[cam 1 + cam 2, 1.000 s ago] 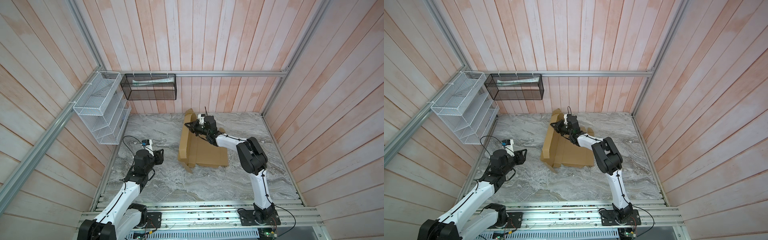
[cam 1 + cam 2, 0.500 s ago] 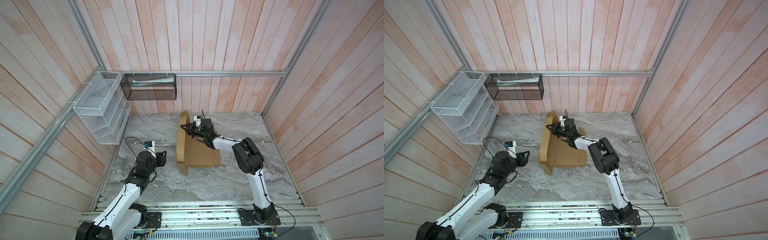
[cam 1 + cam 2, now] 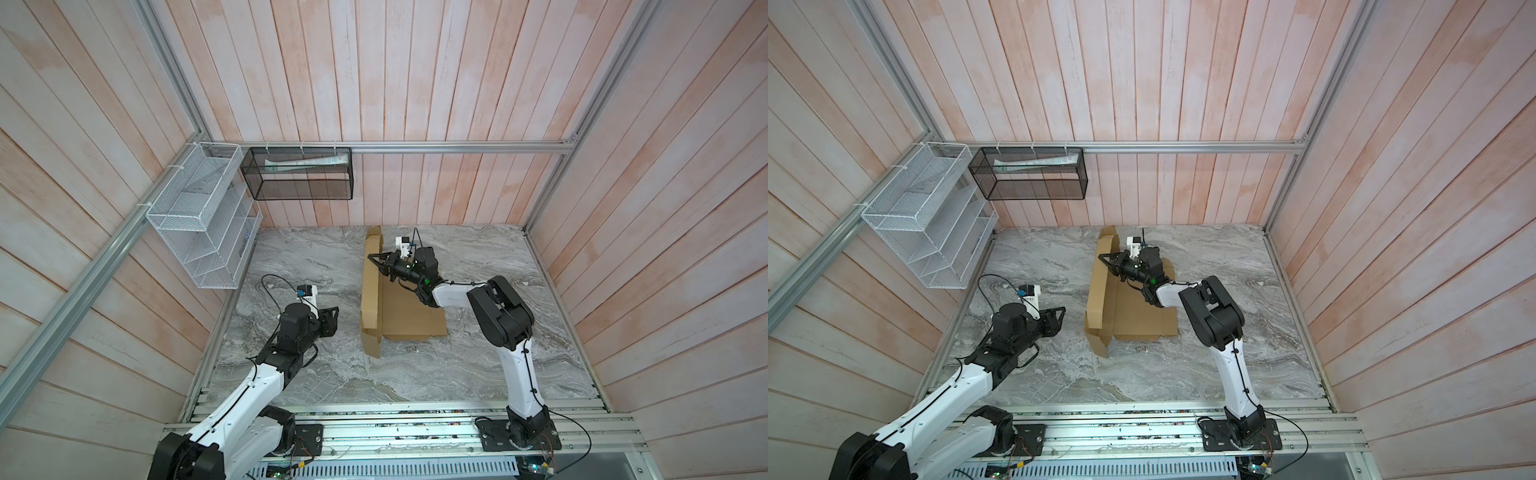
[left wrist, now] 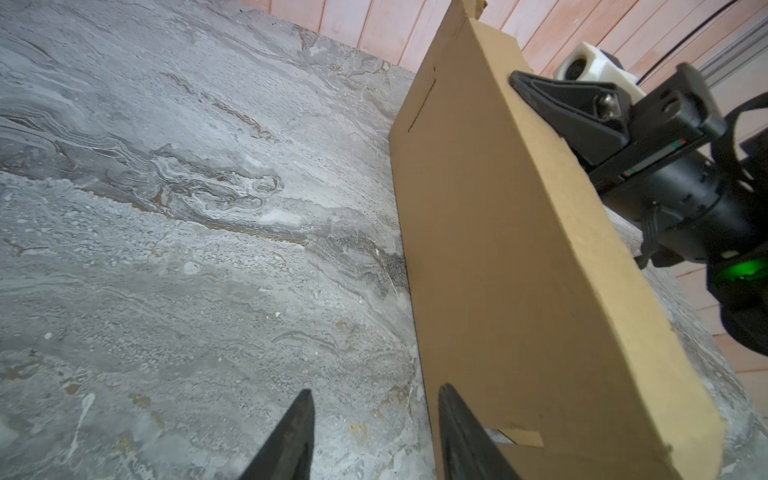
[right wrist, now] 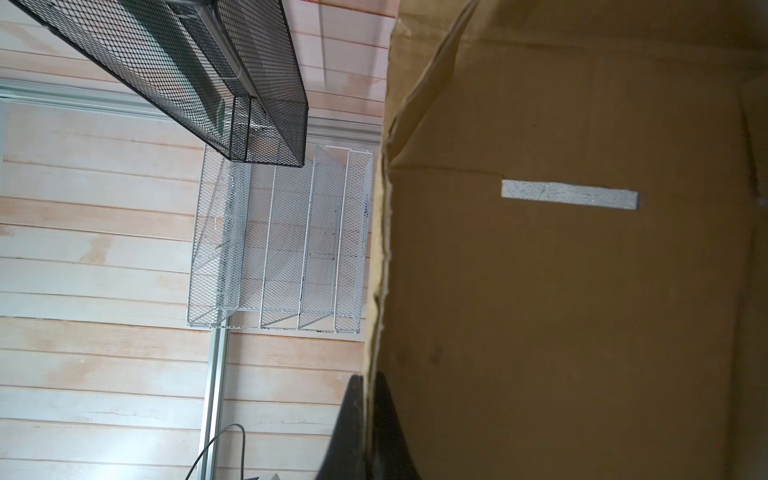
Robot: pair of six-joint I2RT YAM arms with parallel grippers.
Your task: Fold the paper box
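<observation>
Pinches with the right claw (image 3: 372,258), clamped tight, the raised side flap of the paper box (image 3: 409,316) lying central on the table (image 3: 415,374). Holds the left claw (image 3: 332,319) half open, empty, near that flap.

paper box (image 3: 409,309) – tan cardboard | base flat | left panel upright

No writing is readable anywhere (the sheet (image 3: 303,161) in the black mesh basket (image 3: 299,194) is too blurred).
</observation>
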